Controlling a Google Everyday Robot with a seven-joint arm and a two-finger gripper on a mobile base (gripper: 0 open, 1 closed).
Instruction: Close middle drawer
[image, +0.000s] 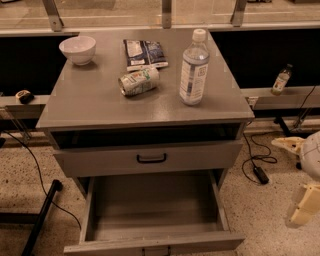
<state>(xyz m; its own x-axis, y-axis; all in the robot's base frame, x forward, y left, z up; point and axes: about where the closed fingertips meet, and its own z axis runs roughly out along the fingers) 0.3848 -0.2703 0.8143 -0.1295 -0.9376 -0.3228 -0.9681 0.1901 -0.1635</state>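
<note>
The middle drawer (150, 212) of the grey cabinet is pulled far out toward me. Its deep plain box is empty and its low front (155, 244) sits at the bottom edge of the view. Above it is the uppermost drawer front (100, 162) with a black handle. The lowest drawer is hidden. My gripper (299, 180) is at the far right edge, low beside the cabinet and apart from the drawer. Its two cream fingers (302, 210) stand spread apart and hold nothing.
On the cabinet top (90, 100) stand a water bottle (194, 67), a can on its side (138, 81), a white bowl (77, 49) and a snack packet (145, 53). Cables and a power brick (260, 174) lie on the floor at right. A black stand leg (40, 215) is at left.
</note>
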